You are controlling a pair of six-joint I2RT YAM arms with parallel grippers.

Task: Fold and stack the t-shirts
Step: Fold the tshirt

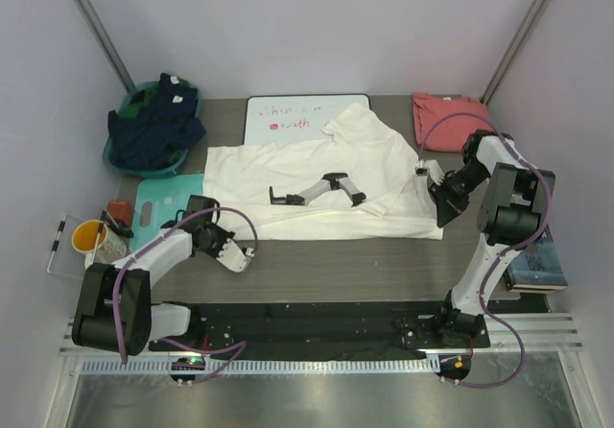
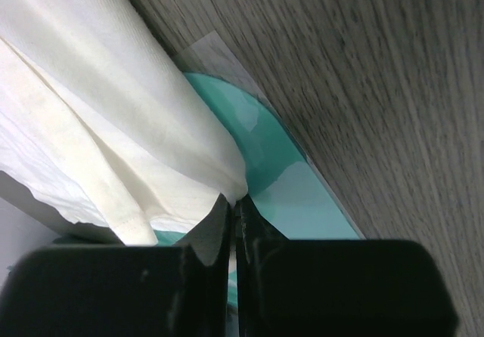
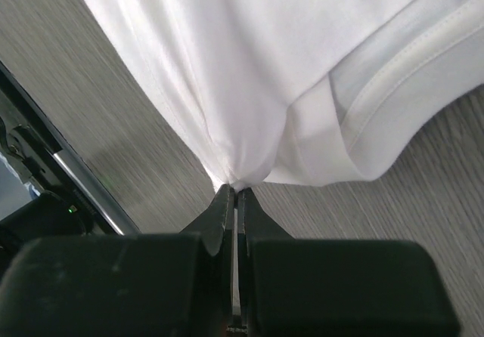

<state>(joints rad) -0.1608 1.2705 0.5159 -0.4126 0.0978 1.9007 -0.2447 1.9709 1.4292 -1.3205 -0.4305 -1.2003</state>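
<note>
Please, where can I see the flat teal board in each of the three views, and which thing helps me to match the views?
Top external: the teal board lies at the left, meeting the left edge of the cream-white t-shirt.
Left wrist: centre, running to the lower right, partly under the shirt's cloth.
Right wrist: not in it.
Shared landmark: the cream-white t-shirt, seen in all three views.

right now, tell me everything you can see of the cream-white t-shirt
The cream-white t-shirt is soft, wrinkled cloth, spread wide across the middle of the wooden table, with a small black-and-grey print facing up. Its left edge lies over the teal board; its far edge overlaps the whiteboard. The left gripper and right gripper each pinch its edge, one at each side, shut on bunched cloth. A stitched sleeve hem shows by the right one.
</note>
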